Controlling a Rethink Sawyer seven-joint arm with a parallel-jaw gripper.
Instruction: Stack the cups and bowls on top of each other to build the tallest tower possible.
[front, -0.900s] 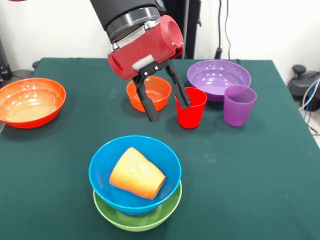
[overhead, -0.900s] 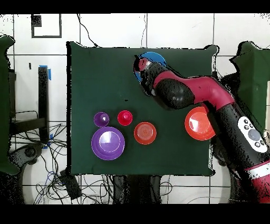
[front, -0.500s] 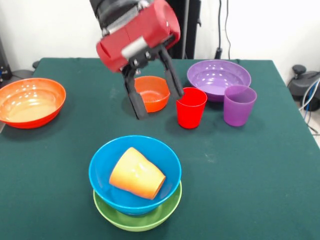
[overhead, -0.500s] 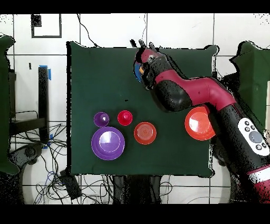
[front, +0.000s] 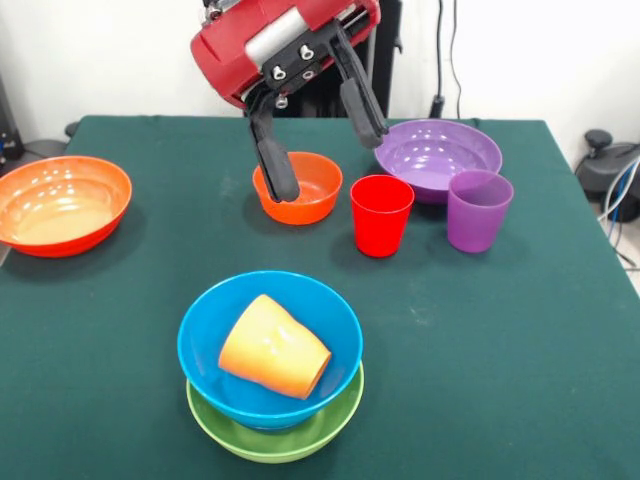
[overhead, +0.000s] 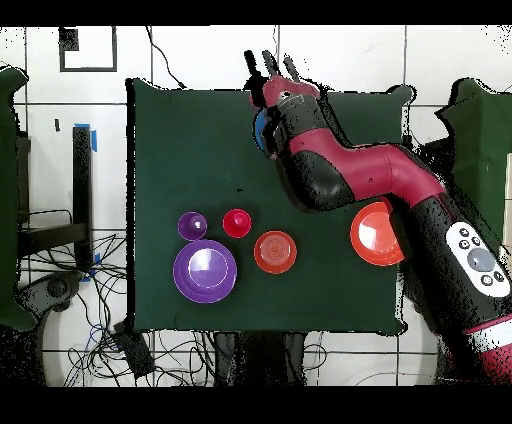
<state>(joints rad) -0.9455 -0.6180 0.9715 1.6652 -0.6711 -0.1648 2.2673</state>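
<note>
My gripper (front: 328, 165) hangs open and empty, tilted, high over the table's near edge. At the near side the tower is a light blue bowl (front: 205, 335) nested in a lime green bowl (front: 232, 430), and an orange cup (front: 272, 347) lies on its side inside the blue one. A purple cup (front: 478, 210) stands to the right of the red cup, in front of the wide purple bowl (front: 437, 155). In the overhead view the gripper (overhead: 270, 62) reaches past the table's top edge, and the arm hides most of the blue bowl (overhead: 259, 131).
A wide orange-red bowl (front: 62, 203) sits at the left edge of the green table (front: 520, 330). Seen from overhead, the arm crosses part of this bowl (overhead: 372, 235). Cables lie on the floor beyond the table's bottom edge.
The gripper has risen and tilted further up. It stays open. No cup or bowl has moved.
</note>
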